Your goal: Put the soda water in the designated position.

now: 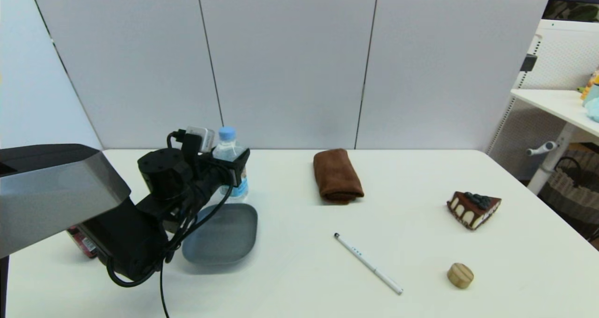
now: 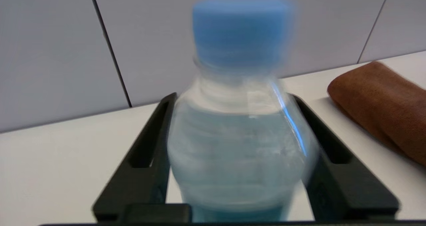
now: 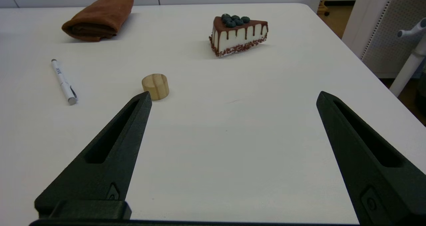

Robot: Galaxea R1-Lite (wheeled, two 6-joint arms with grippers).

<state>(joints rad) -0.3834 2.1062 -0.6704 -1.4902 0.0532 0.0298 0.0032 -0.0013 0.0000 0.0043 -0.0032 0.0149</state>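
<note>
Head view gives me the whole desk (image 1: pixel 299 271) at once, so I read it from my near edge outward. Nearest on the right sits a small wooden cylinder (image 1: pixel 460 275), and a white pen (image 1: pixel 368 263) lies slanted near the middle. On the near left my left arm reaches in over a grey dish (image 1: pixel 223 234), with a dark red-labelled box (image 1: pixel 82 241) partly hidden beneath the arm. Farther right, a slice of chocolate cake (image 1: pixel 473 208) rests on the desk, well apart from the rest.

Just beyond the dish, the left gripper (image 1: pixel 232 169) has its jaws opening around the soda water (image 1: pixel 229 166), which stands upright at the far left of the desk. In the left wrist view the black fingers (image 2: pixel 146 159) are opening on both sides of the bottle's body, with its blue cap rising above them. I cannot tell whether the bottle's base touches the desk. A rolled brown towel (image 1: pixel 337 176) lies to the right of the bottle, at about the same depth, near the far edge.

My right gripper (image 3: pixel 233 98) does not show in the head view; its own wrist view shows the jaws spread wide over bare desk, holding nothing, near the wooden cylinder.
</note>
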